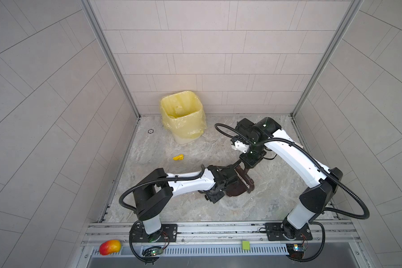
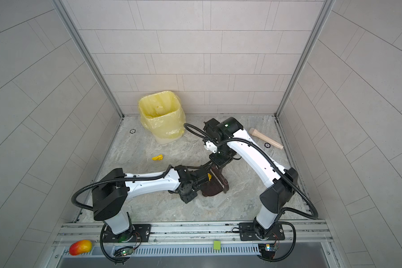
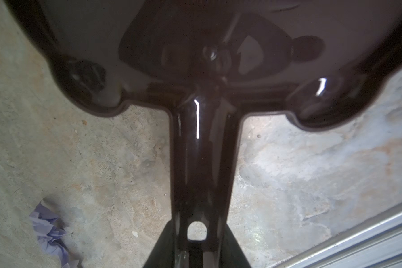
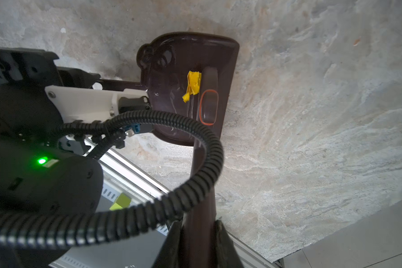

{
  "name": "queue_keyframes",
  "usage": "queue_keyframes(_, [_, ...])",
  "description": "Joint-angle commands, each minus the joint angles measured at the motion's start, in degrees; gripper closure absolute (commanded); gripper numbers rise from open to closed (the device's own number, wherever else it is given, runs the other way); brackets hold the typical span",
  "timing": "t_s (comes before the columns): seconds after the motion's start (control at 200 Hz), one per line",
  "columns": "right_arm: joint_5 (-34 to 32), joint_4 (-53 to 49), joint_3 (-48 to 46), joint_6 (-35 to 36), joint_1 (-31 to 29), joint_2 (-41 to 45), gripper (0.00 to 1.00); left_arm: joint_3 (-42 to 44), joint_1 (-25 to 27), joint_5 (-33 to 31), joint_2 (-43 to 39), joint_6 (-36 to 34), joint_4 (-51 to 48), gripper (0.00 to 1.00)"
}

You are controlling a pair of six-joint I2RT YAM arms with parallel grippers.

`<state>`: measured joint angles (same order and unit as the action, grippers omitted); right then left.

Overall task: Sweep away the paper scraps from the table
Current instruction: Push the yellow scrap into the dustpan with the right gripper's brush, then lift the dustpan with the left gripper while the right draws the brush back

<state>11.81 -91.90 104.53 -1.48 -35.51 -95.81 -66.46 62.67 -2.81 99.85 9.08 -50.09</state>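
While the left gripper [image 3: 196,253] is clamping the dustpan [image 4: 167,69] handle and the right gripper [image 4: 199,241] the brush [image 4: 209,102], 1 yellow scrap [image 4: 192,84] is lying in the pan; loose yellow scrap [image 1: 178,157] and lilac scrap [image 3: 49,229] are lying around the table's [image 1: 276,197] middle. Pan lip probably needing flat contact.

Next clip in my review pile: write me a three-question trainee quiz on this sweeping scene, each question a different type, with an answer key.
1. True or false: the yellow scrap beside the brush lies in the dustpan.
2. What does the left gripper hold? A) a sponge B) the dustpan's handle C) nothing
3. Fill in: in both top views a loose yellow scrap lies on the table in front of the yellow-lined ____.
Key: 1 true; 2 B; 3 bin.
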Motion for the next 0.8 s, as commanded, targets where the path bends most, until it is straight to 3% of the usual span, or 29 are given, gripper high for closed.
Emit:
queue_keyframes(0.0, [3.6,-1.9,0.0,0.9,-1.0,1.4,1.00,0.6,0.3,-1.0,-1.2,1.0,-0.5,1.00])
queue_keyframes(0.155, [6.1,-2.2,0.3,0.4,-1.9,2.7,1.00,0.7,0.3,-1.3,-1.3,1.0,-0.5,1.00])
queue_keyframes(0.43, [-5.3,-5.2,1.3,-1.3,-0.3,4.9,1.00,2.2,0.3,-2.5,-3.2,1.8,0.8,1.00])
queue_keyframes(0.641, [-8.7,-5.4,4.2,-2.0,2.5,6.0,1.00,3.5,0.2,-4.1,-6.1,2.9,1.7,1.00])
queue_keyframes(0.796, [-8.8,-3.4,4.9,-2.3,8.0,8.8,1.00,3.7,0.2,-4.8,-8.3,3.9,0.3,1.00])
